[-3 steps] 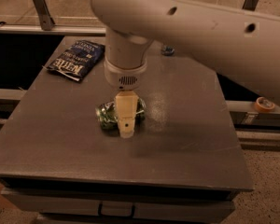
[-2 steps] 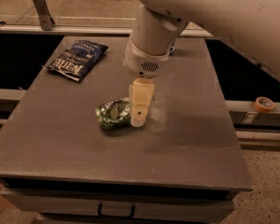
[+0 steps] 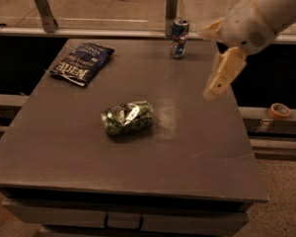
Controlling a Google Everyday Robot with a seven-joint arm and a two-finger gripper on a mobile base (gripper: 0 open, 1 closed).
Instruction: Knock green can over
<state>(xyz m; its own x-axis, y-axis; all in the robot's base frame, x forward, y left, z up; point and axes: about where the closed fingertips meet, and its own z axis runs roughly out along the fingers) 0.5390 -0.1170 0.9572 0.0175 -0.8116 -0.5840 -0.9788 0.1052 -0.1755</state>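
The green can (image 3: 127, 118) lies on its side near the middle of the dark grey table (image 3: 64, 147), shiny and crumpled-looking with pale marks. My gripper (image 3: 214, 91) hangs in the air over the table's right side, well to the right of the can and above it, touching nothing. The white arm (image 3: 256, 19) enters from the upper right corner.
A slim blue, red and silver can (image 3: 179, 37) stands upright at the table's back edge. A dark blue chip bag (image 3: 81, 63) lies flat at the back left. A roll of tape (image 3: 279, 110) sits on a ledge to the right of the table.
The arm has swung up and to the right, away from the green can. The can, partly covered by the gripper before, now shows whole, lying on its side.
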